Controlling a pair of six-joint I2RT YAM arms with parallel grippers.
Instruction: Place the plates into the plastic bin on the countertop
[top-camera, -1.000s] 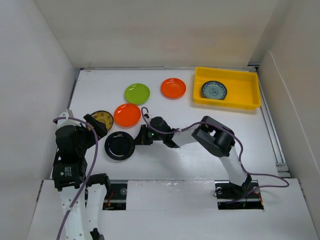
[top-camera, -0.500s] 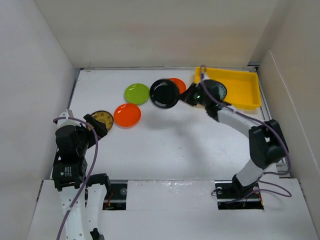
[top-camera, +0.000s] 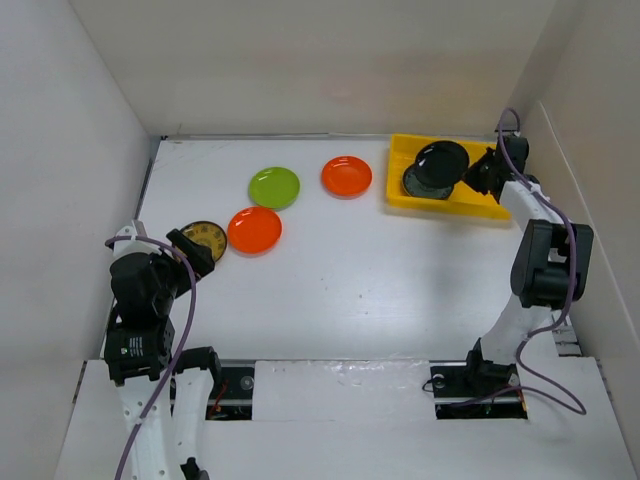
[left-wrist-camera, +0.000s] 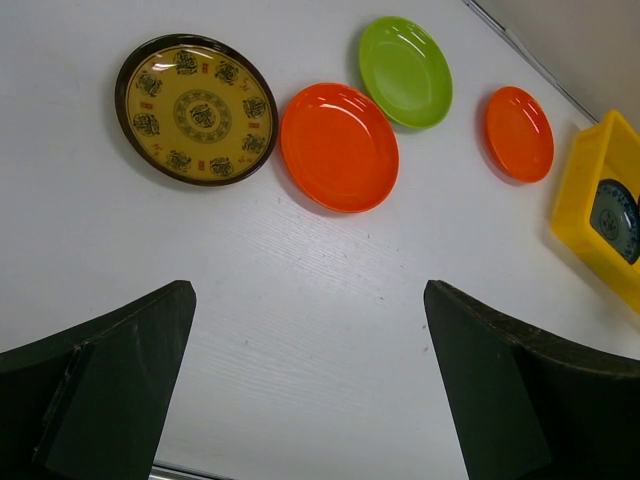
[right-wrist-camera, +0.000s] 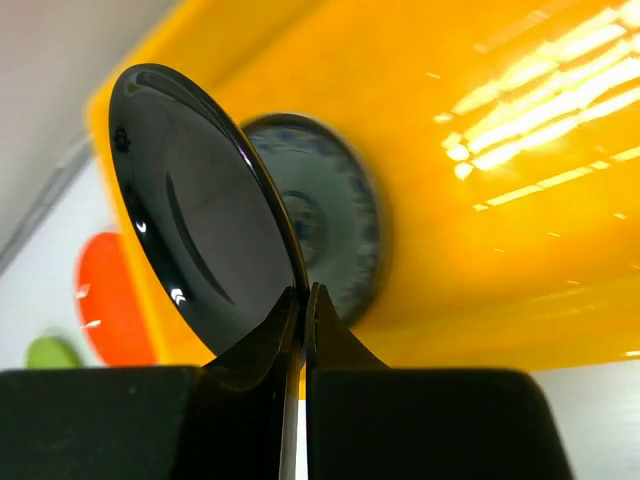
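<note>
Black plate (top-camera: 441, 161) above the plastic bin (top-camera: 492, 178)
Right gripper (right-wrist-camera: 303, 300) pinches its rim — left gripper (left-wrist-camera: 308, 300) is spread wide.

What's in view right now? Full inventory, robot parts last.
plastic bin: 1, yellow, far right of the countertop
blue-patterned plate: 1, blue and white, inside the bin
black plate: 1, black, tilted over the bin, held by its rim
far orange plate: 1, orange, countertop left of the bin
near orange plate: 1, orange, countertop, nearer the left arm
lime plate: 1, lime green, between the two orange plates
brown-and-gold plate: 1, left side of the countertop
countertop: 1, white
left claw: 1, black, open, holding nothing
right claw: 1, black, shut on the black plate
</note>
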